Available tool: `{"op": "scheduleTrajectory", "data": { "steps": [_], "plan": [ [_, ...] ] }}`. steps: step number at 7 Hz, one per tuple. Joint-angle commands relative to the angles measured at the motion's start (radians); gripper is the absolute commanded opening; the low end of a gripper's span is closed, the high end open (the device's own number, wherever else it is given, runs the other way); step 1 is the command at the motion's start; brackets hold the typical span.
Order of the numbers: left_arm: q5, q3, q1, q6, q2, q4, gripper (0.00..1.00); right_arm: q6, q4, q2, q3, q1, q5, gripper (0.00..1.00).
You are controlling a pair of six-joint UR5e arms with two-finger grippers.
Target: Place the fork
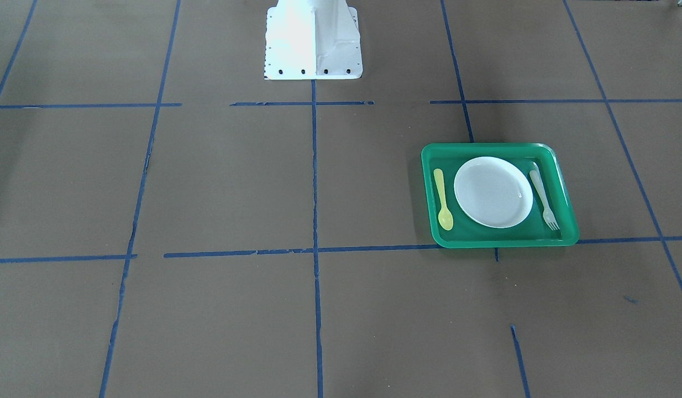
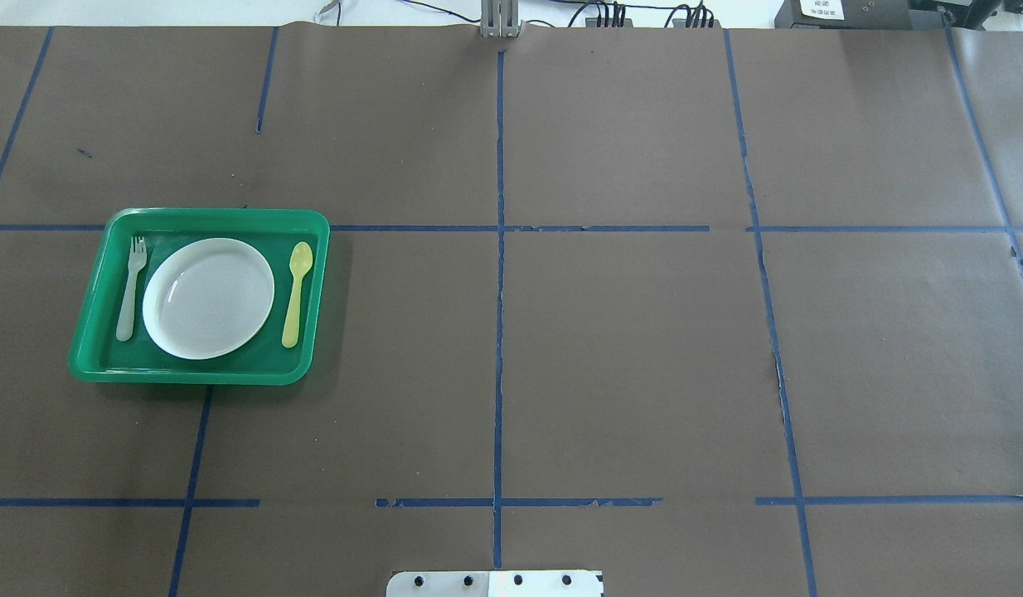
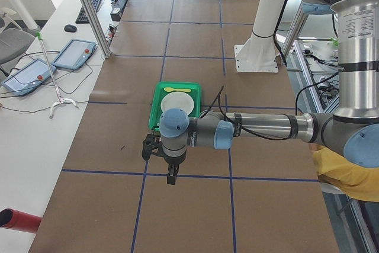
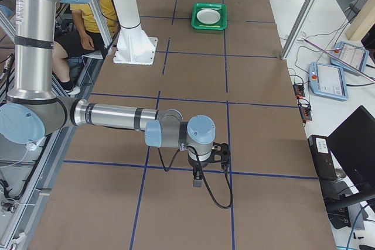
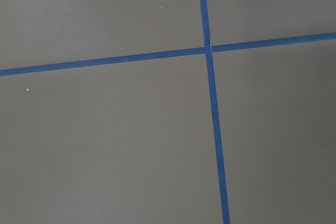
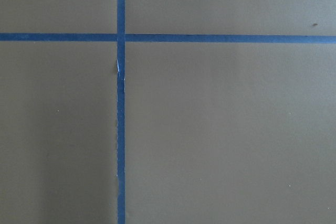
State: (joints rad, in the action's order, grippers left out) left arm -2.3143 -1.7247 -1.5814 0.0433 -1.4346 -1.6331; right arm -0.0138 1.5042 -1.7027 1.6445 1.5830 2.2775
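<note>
- The fork [image 1: 542, 198] [image 2: 131, 288] lies flat in a green tray [image 1: 498, 241] [image 2: 188, 377], well apart from both grippers, with its tines toward the operators' edge of the table.
- It lies along the tray's wall nearest the table's left end, just beside the white plate [image 1: 493, 192] [image 2: 209, 298]. Whether it touches the plate's rim I cannot tell.
- The left gripper [image 3: 171, 178] shows only in the exterior left view, so I cannot tell how its jaws stand. It points down over the table, and its wrist view shows only brown paper and crossing blue tape.
- The right gripper [image 4: 198, 181] shows only in the exterior right view, so its jaws cannot be judged either. It points down toward the table's right end, far from the tray.
- Each forearm reaches out level from its upright arm on the robot's edge.
- A yellow plastic spoon [image 1: 443, 199] [image 2: 296, 292] lies on the plate's other side, its bowl toward the operators' edge.
- The tray sits left of the table's middle, about midway between the robot's edge and the operators' edge.
- A white pedestal base [image 1: 313, 38] [image 2: 495, 583] stands at the middle of the robot's edge.
</note>
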Motion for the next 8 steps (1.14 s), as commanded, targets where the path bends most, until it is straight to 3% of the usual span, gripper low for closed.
{"op": "scheduleTrajectory", "data": {
  "steps": [1,8],
  "plan": [
    [0.007,-0.001,-0.002,0.0,-0.003,0.002,1.0,0.0,0.001,0.0,0.0,0.0,0.0,1.0],
    [0.004,0.004,-0.002,0.001,-0.006,-0.025,1.0,0.0,0.001,0.0,0.0,0.0,0.0,1.0]
  ]
}}
